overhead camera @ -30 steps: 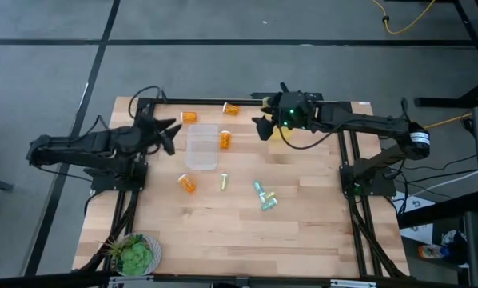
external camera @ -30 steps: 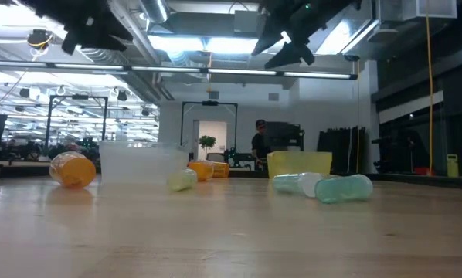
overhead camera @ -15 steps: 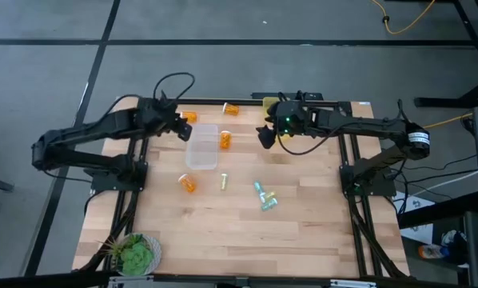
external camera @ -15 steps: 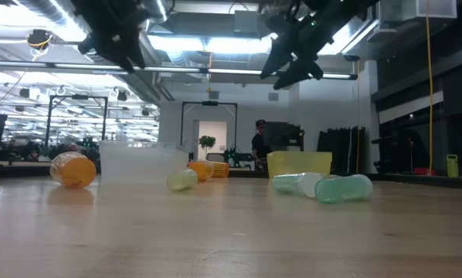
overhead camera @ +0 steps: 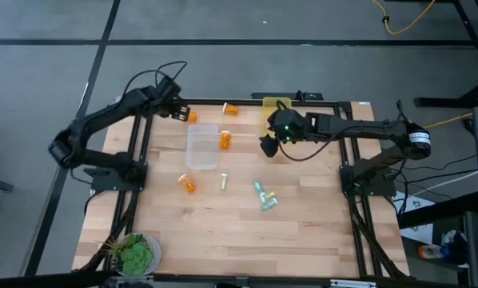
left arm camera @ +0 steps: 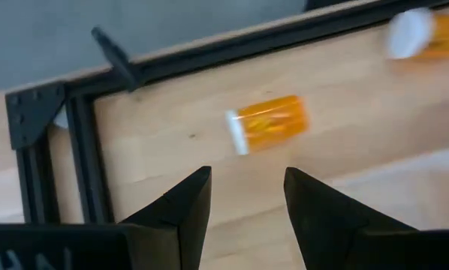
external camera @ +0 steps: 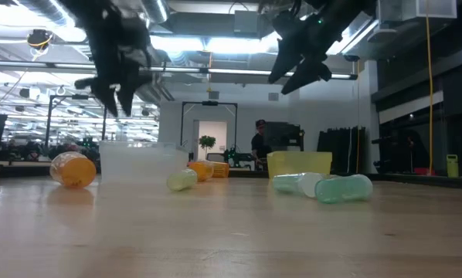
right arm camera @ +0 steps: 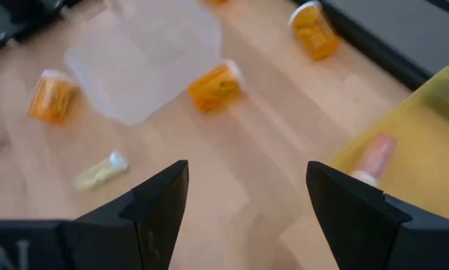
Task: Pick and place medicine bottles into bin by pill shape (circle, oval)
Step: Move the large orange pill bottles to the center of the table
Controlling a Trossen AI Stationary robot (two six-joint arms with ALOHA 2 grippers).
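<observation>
Upper left of the high view, the left gripper (overhead camera: 177,112) hangs part open beside an orange bottle (overhead camera: 190,117): light, rigid, roll-prone; grasp mid-body. Right gripper (overhead camera: 268,145) also part open.

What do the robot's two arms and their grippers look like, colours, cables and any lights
Both are slim dark jointed arms on black frames. The left gripper has two black wedge-shaped fingers. The right gripper has the same black fingers, and a green light glows on its wrist. Black cables loop above the left arm.
</observation>
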